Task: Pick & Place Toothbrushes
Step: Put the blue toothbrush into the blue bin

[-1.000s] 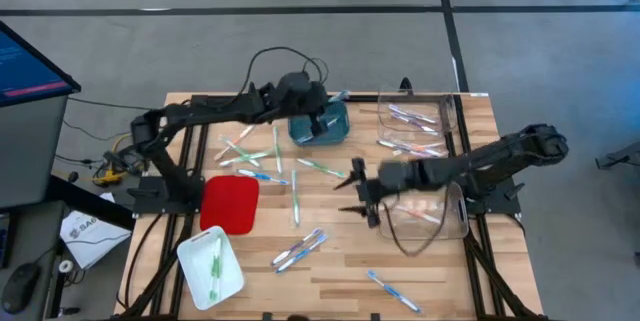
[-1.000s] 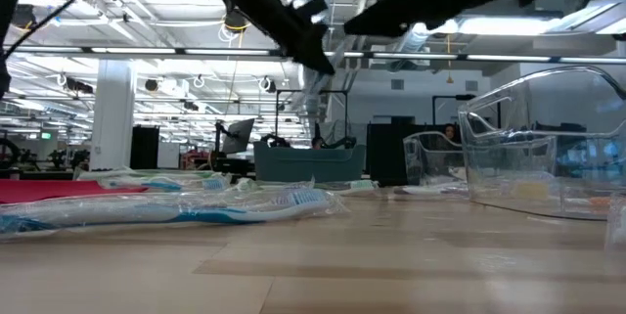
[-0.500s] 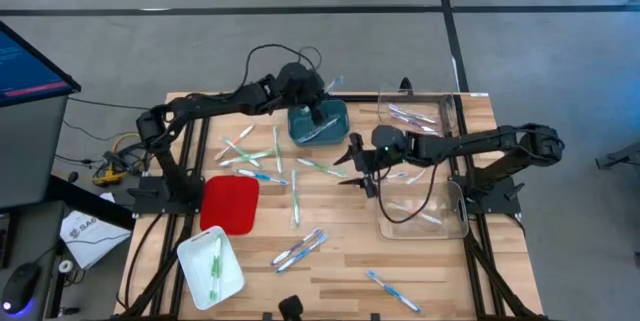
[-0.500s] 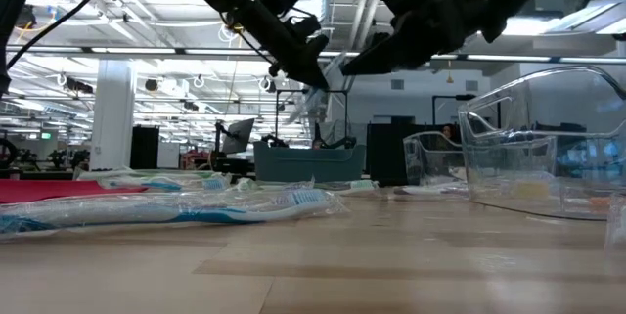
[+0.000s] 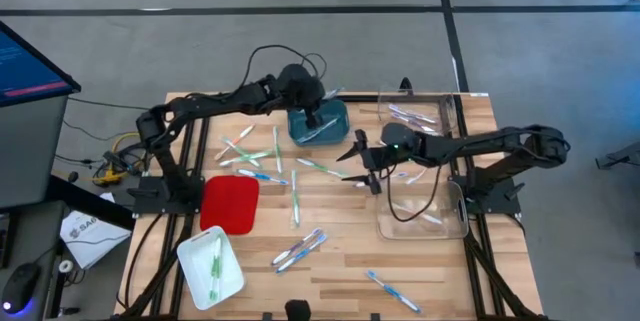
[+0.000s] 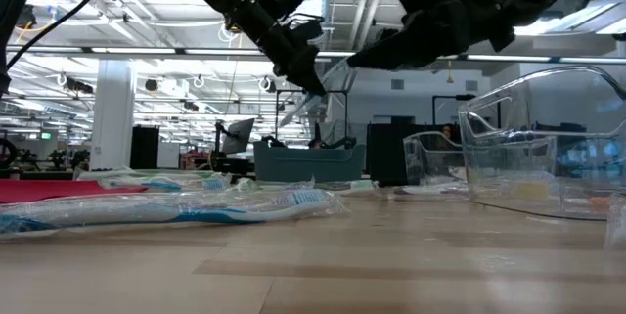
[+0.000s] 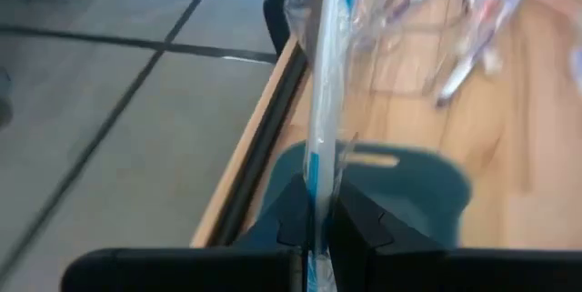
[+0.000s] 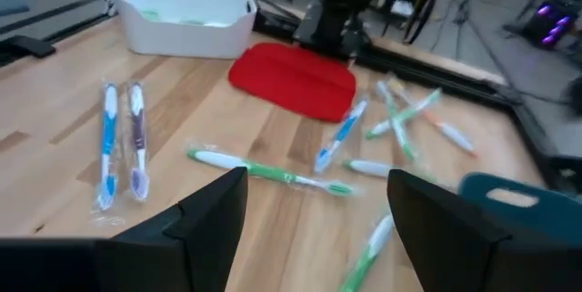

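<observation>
My left gripper (image 5: 316, 113) is over the teal bin (image 5: 328, 131) at the table's far middle, shut on a blue toothbrush (image 7: 320, 101) in a clear wrapper. My right gripper (image 5: 361, 164) hangs open above the table's middle, a little right of a green toothbrush (image 5: 320, 168) that lies flat on the wood (image 8: 273, 176). Nothing is between its fingers (image 8: 214, 215). More wrapped toothbrushes lie scattered on the table at the left (image 5: 245, 151), near the front (image 5: 300, 251) and at the front right (image 5: 390, 289). Two, blue and purple, lie side by side (image 8: 123, 146). My left gripper pinches the wrapped blue toothbrush between its two fingers at its near end (image 7: 316, 196). The fingers lie along the brush, slanting down from the table's left. The brush sticks out past the fingertips, lifted clear above the teal bin (image 7: 400, 192).
Two clear containers stand at the right, one far (image 5: 415, 119) and one near (image 5: 425, 216), each with toothbrushes inside. A red tray (image 5: 230, 203) and a white bin (image 5: 210, 266) holding a green toothbrush sit at the front left. A black cable loops behind the teal bin.
My right gripper has swung from beside the near clear container toward the table's far edge, staying open, and now hangs by the green toothbrush. My left gripper has sunk a little toward the teal bin, still shut on the blue toothbrush.
</observation>
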### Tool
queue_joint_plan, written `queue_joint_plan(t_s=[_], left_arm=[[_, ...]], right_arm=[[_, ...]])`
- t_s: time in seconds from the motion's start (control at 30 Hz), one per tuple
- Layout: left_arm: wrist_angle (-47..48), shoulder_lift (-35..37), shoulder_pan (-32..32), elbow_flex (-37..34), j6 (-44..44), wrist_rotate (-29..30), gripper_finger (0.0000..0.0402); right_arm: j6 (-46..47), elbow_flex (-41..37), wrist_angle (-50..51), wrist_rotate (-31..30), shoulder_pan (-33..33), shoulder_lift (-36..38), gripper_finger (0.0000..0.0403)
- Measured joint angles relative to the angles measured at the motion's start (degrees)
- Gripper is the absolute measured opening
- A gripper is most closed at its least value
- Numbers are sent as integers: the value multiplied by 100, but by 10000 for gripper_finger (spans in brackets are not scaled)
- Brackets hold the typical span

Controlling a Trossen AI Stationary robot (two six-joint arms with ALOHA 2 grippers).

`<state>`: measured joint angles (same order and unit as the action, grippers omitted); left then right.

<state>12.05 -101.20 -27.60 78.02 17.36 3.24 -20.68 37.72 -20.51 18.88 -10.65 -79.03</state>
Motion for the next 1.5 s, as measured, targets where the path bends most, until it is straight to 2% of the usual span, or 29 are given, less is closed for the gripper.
queue_joint_plan(t_s=[0.2,0.4,0.57,0.67,0.8,1.0,1.23,1.37,1.5], left_arm=[[71,-282,144,-2,833,147,12],[210,-588,328,-11,1089,194,12],[395,-661,540,-11,1627,812,12],[399,-641,564,-11,1944,883,12],[416,-608,572,-9,1990,890,12],[513,-608,543,-9,1991,952,12],[671,-608,567,62,1858,1052,12],[1025,-682,549,421,1635,1050,12],[2002,-1198,545,1211,1486,989,12]], right_arm=[[-12,-184,23,-522,231,364,260],[59,-243,74,-547,318,443,260],[150,-243,209,-547,356,443,260],[165,-243,208,-546,408,443,260],[137,-243,206,-600,473,443,260],[-49,-296,109,-1081,663,460,260],[61,-1441,-1925,-1148,506,895,260],[142,-1570,-1915,-777,259,1172,260],[169,-1563,-1695,-385,100,1291,260]])
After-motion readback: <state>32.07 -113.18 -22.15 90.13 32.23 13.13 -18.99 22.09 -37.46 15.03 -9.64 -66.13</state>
